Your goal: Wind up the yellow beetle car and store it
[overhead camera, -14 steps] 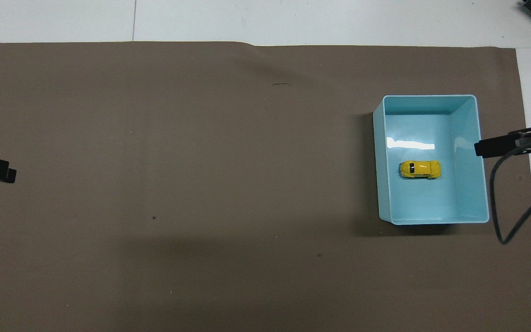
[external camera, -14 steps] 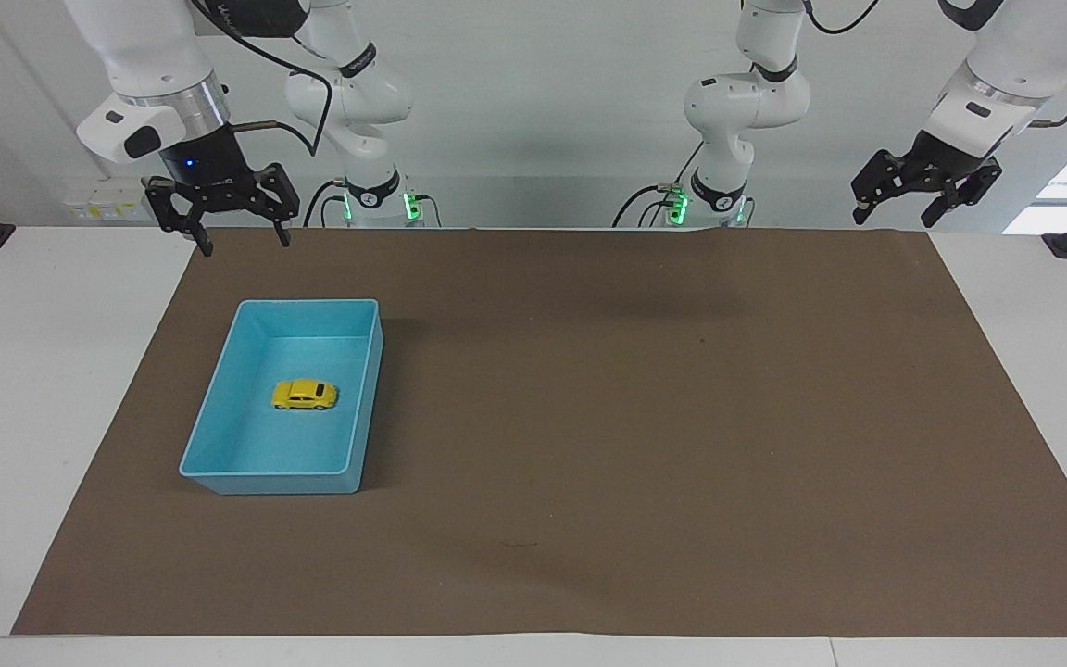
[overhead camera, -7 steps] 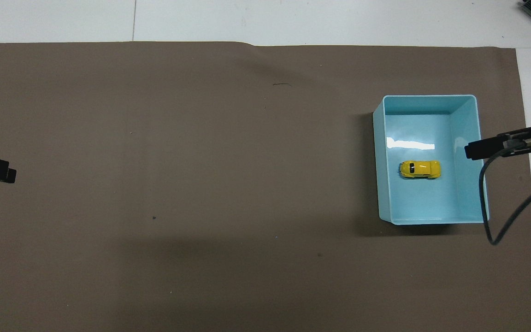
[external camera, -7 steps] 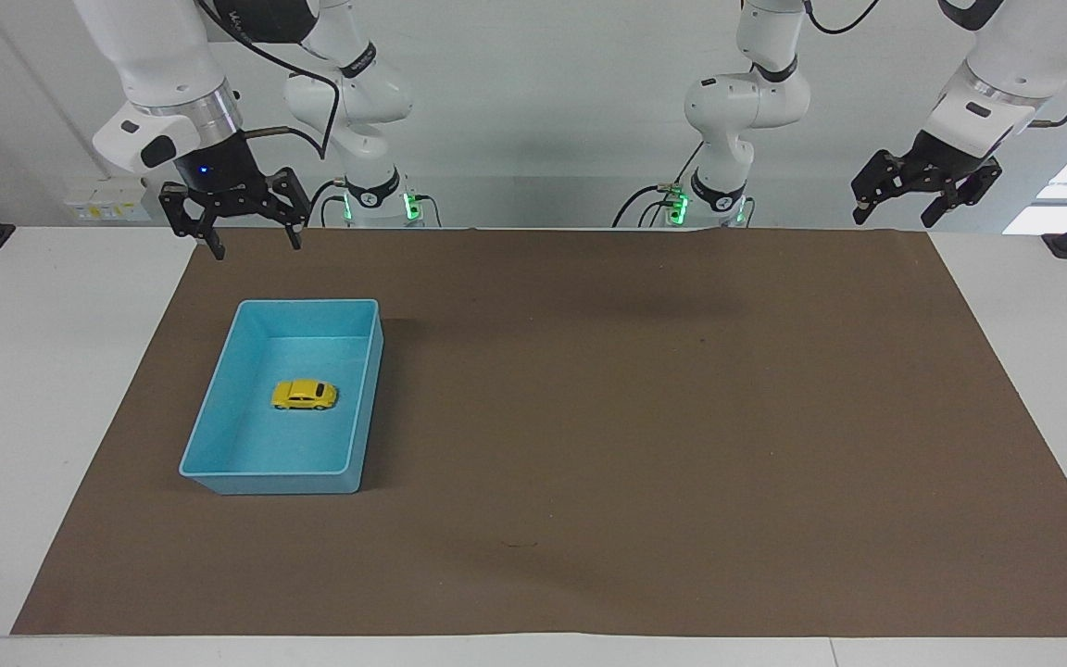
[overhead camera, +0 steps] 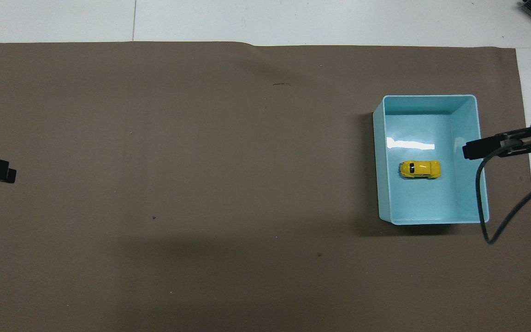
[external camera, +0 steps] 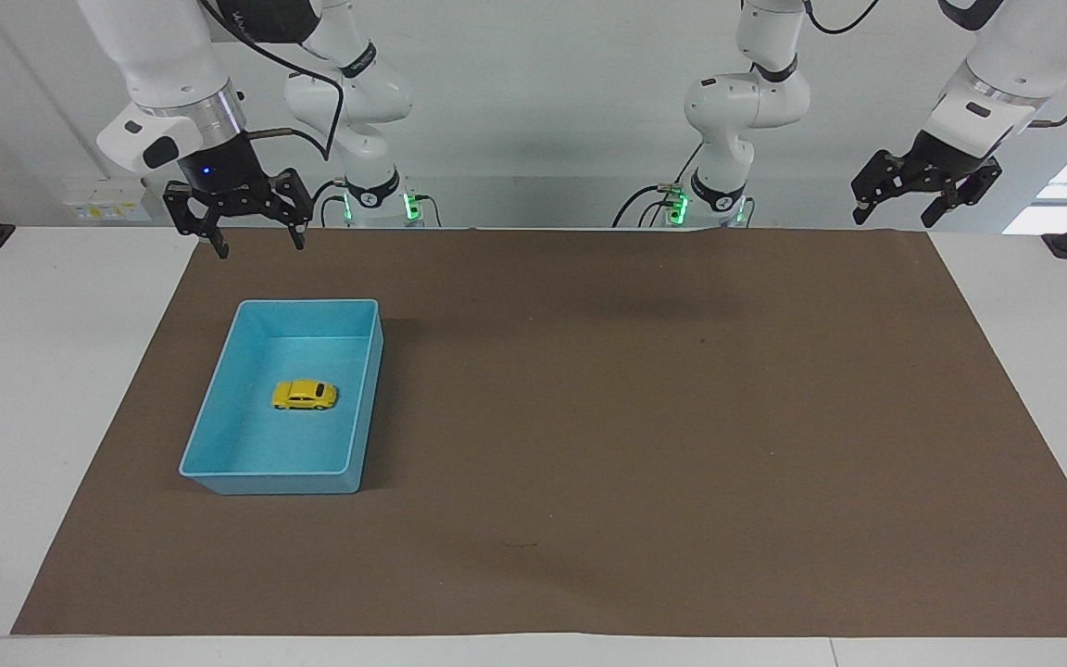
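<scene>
The yellow beetle car [external camera: 305, 395] sits in the bin [external camera: 219, 409] on the mat [external camera: 645, 417], toward the right arm's end.

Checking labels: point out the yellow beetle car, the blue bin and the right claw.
yellow beetle car [external camera: 305, 395], facing view, roof.
blue bin [external camera: 267, 483], facing view, wall farthest from the robots.
right claw [external camera: 257, 243], facing view, between fingertips.

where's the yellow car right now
The yellow car sits on the floor of the blue bin, near its middle, toward the right arm's end of the table. Nothing touches it; the right gripper hangs open above the mat's edge.
</scene>
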Controlling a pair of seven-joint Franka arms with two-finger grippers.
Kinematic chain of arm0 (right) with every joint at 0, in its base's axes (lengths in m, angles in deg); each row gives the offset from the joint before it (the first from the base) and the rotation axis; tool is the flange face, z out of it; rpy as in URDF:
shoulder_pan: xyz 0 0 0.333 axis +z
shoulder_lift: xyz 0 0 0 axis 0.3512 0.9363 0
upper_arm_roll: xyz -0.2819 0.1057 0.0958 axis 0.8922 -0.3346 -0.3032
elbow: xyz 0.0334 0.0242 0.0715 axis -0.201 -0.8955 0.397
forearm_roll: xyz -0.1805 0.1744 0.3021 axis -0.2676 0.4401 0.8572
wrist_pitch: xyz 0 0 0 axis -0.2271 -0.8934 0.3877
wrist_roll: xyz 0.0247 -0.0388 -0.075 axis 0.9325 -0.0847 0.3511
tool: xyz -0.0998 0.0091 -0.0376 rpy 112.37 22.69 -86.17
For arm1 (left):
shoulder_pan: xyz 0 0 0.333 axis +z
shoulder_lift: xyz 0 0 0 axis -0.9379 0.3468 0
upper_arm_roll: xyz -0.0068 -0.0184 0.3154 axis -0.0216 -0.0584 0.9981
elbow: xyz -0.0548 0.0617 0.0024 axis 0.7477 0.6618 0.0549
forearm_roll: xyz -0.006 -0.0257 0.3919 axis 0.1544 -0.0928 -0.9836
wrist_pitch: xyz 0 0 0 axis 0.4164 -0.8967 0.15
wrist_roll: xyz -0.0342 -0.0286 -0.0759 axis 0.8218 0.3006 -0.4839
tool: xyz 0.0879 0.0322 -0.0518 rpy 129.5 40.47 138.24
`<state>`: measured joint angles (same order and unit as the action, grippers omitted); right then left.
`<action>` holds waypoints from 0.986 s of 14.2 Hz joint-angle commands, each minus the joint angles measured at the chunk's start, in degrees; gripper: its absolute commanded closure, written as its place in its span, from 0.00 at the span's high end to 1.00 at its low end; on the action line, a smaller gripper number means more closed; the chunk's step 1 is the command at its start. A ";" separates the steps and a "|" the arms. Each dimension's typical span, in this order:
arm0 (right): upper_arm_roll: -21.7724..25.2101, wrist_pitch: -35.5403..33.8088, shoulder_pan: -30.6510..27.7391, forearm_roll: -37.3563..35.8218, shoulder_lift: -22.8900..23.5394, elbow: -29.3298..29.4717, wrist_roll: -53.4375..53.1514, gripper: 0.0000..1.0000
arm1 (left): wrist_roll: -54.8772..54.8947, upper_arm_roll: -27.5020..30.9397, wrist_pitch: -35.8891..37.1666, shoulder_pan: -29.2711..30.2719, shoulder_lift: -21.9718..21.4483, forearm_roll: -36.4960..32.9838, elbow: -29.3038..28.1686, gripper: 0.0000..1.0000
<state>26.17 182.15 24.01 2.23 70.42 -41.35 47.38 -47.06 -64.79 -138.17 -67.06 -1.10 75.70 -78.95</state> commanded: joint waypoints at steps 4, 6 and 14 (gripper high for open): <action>0.21 -0.41 0.32 0.69 -0.26 0.68 -1.25 1.00 | -0.11 -0.14 0.12 0.43 -1.39 0.34 -1.23 1.00; 0.30 -0.41 0.24 0.77 -0.26 0.59 -1.16 1.00 | -0.11 -0.14 0.12 0.43 -1.39 0.34 -1.32 1.00; 0.65 -0.67 -0.38 -0.37 -0.26 0.59 -0.90 1.00 | -0.11 -0.14 0.12 0.43 -1.31 0.34 -1.32 1.00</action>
<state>26.58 182.15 23.94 2.15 70.40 -41.02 47.38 -47.06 -64.79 -138.17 -67.06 -1.11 75.70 -78.95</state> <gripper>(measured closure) 0.000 0.000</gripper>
